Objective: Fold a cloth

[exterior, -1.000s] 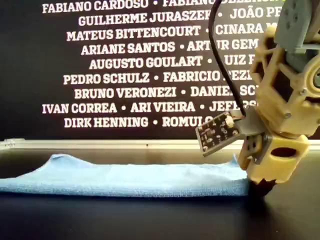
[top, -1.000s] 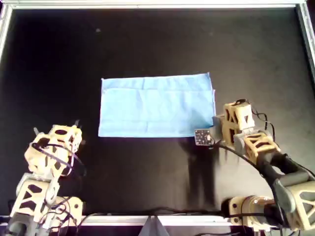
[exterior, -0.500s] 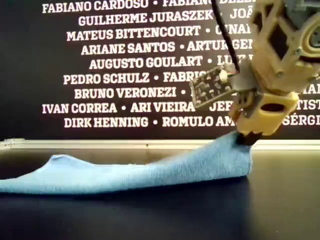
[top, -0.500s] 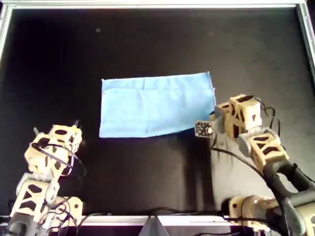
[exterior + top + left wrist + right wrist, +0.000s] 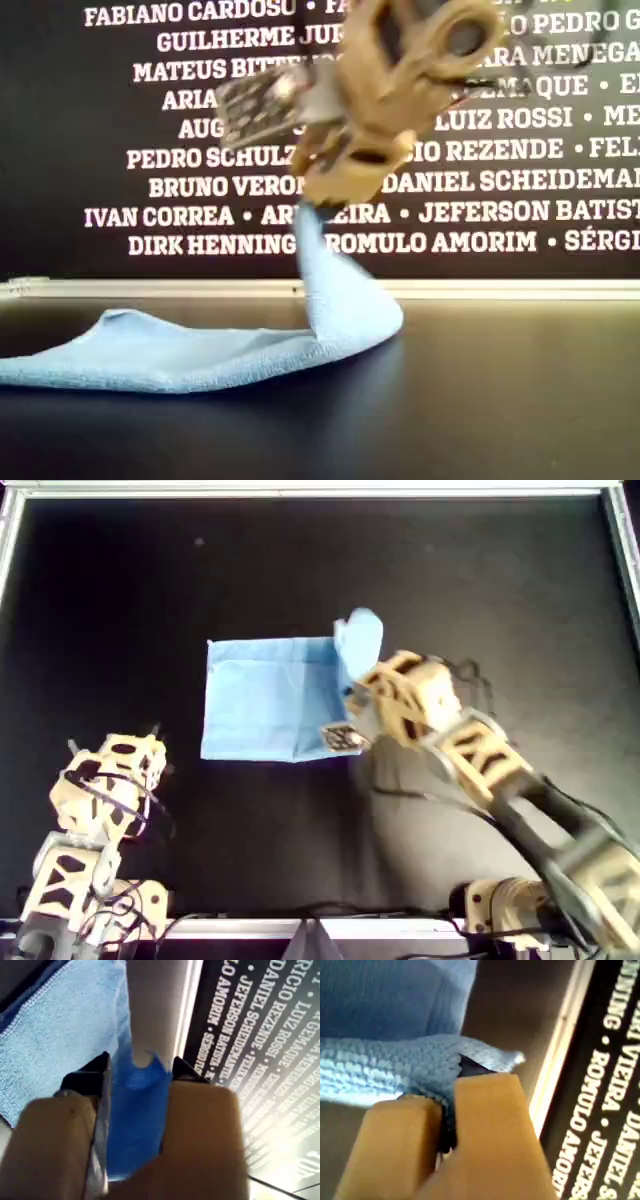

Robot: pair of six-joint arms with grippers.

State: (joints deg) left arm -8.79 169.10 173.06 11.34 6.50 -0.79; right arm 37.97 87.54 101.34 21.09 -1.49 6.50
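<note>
— Where's the cloth [image 5: 265,700]?

— Mostly flat mid-bench [image 5: 450,590]. One end is lifted and curling over, pinched in the gripper [image 5: 308,205] of the arm reaching in from the overhead view's right.

— Left or right arm?

— The right arm. The right gripper [image 5: 451,1095] has its jaws pressed on cloth; the left gripper rests away from it, empty.

— How will it handle?

— I judge it light, limp and thin. It drapes straight from the pinch, so it will sag and drag. I'd hold it at a hemmed corner.
</note>
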